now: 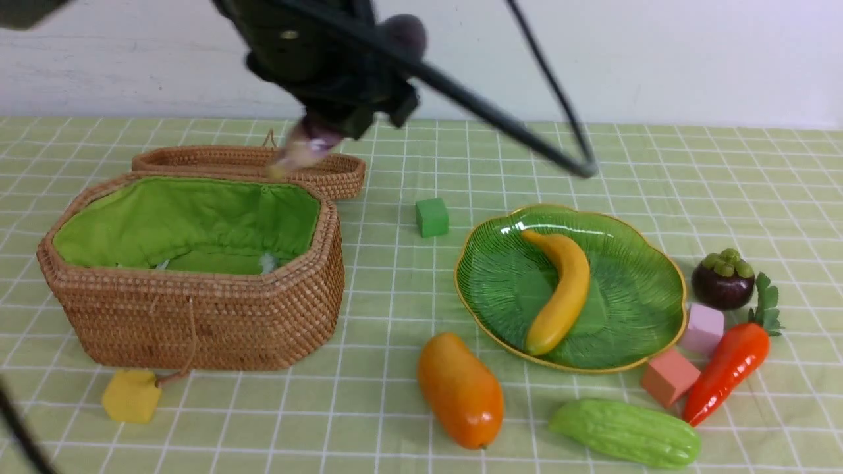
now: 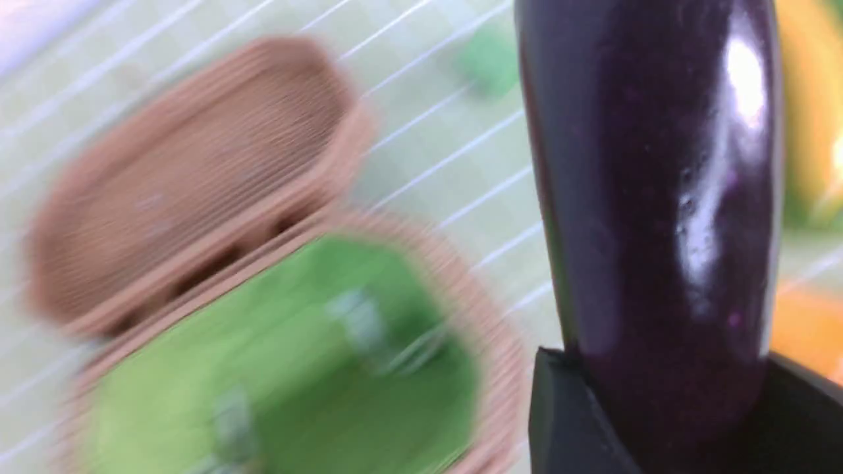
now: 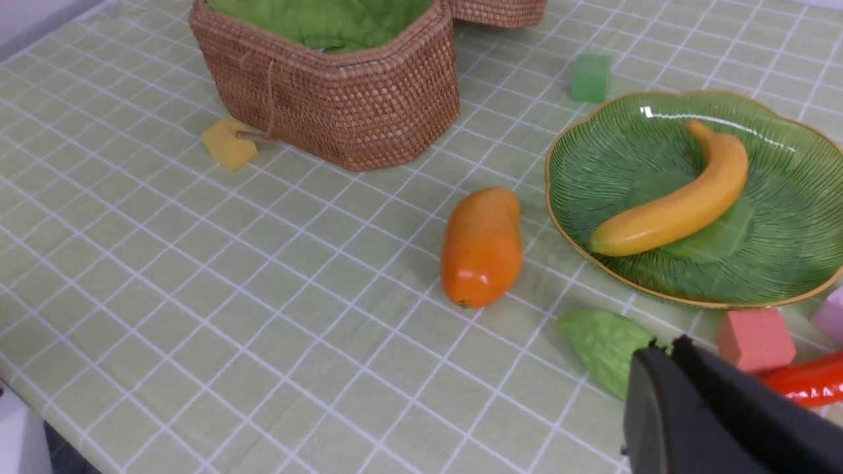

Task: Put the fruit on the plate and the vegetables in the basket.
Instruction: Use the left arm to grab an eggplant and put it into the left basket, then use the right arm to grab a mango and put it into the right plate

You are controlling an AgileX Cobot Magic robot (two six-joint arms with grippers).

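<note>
Grips slim dark-purple eggplant (image 2: 652, 197) in left claw (image 2: 678, 408), jaws clamped on its body, high over far rim of brown woven wicker basket (image 1: 197, 316), likely for dropping inside. Holds right claw (image 3: 668, 352) pressed together, empty, near bumpy light-green bitter gourd (image 3: 606, 349).

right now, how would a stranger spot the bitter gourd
Find the green glass plate on the right. Just in front of it, between the orange mango and the red carrot, lies the bitter gourd. It alone is pale green and bumpy.
</note>
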